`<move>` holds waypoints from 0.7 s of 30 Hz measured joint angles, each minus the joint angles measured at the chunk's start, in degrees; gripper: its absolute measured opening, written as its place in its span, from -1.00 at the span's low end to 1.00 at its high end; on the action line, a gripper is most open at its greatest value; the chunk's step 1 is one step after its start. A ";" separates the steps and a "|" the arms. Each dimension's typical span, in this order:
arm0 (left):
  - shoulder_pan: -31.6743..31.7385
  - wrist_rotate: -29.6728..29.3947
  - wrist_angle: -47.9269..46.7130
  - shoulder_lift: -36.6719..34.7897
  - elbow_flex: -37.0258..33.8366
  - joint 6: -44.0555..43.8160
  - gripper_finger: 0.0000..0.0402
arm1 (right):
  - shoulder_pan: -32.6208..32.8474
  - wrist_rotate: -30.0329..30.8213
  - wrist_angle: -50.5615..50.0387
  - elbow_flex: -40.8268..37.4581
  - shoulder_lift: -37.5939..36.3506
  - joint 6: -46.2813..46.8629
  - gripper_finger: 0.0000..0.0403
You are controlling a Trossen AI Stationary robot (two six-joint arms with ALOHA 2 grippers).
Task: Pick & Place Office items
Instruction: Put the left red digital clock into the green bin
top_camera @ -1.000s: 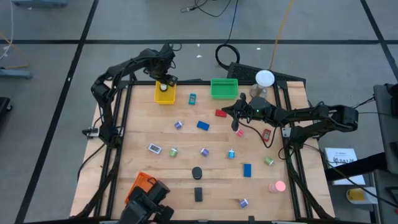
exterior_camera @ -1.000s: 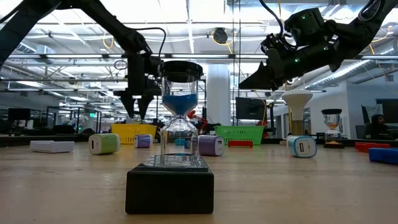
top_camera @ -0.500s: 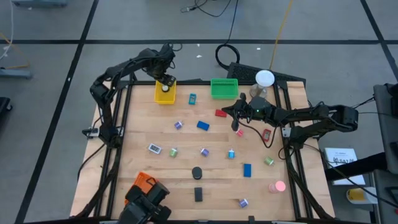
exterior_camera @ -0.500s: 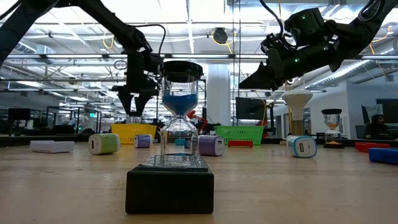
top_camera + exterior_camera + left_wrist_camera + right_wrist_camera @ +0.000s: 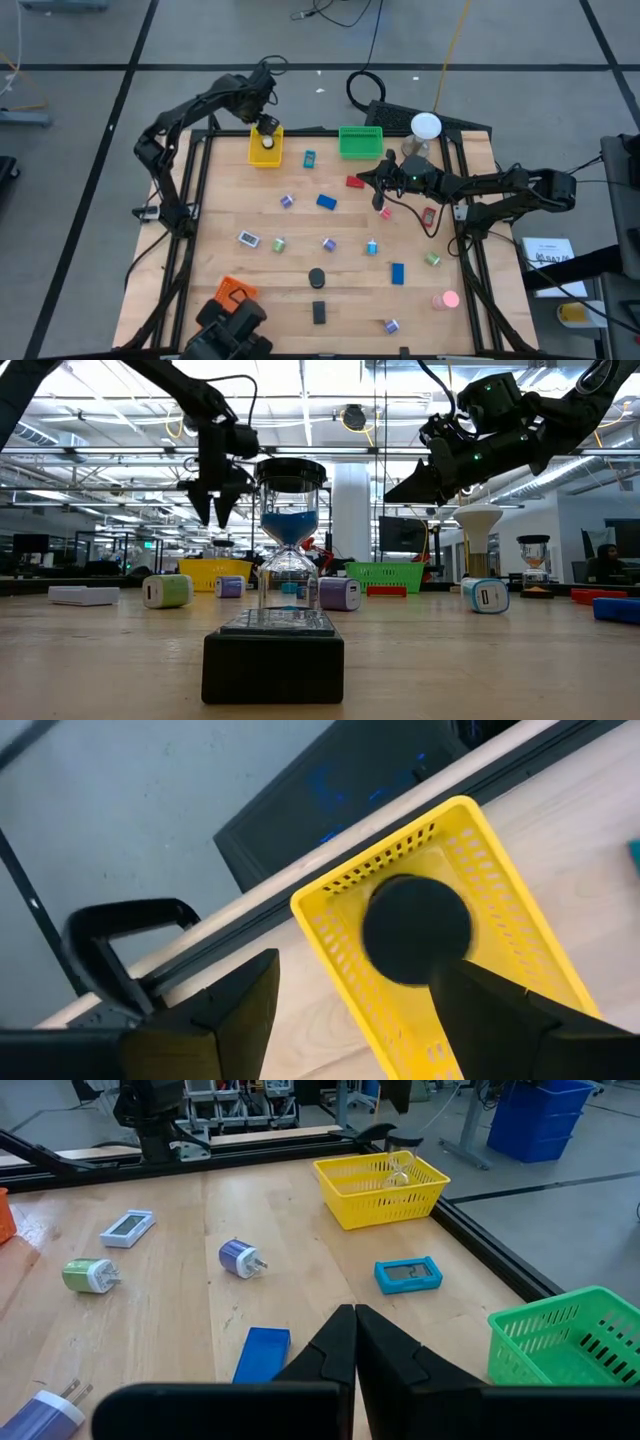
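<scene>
The left gripper (image 5: 266,124) hangs open and empty above the yellow slatted plastic basket (image 5: 254,155) at the table's far left, a black-capped hourglass standing inside; the right gripper (image 5: 364,178) hovers pinched closed, empty.

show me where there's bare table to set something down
Free patches: the left strip of the table, between the yellow basket and the white piece; and the front-left wood between the orange basket and the hourglass on the table. Crowded: the middle band of small pieces, and the right side under the right gripper.
</scene>
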 joint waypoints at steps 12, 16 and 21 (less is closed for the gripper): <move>-13.19 -2.53 1.89 -10.74 -0.03 -0.36 -0.27 | 0.00 0.00 -1.04 -0.01 0.00 0.02 -1.00; -19.00 -2.45 2.21 -11.26 -0.24 -0.40 -0.53 | 0.02 0.00 -2.17 -0.02 0.00 0.02 -1.00; -25.31 -2.36 11.00 -11.33 -6.47 -0.20 -0.81 | 0.02 0.01 -2.17 -0.66 0.00 -0.40 -1.00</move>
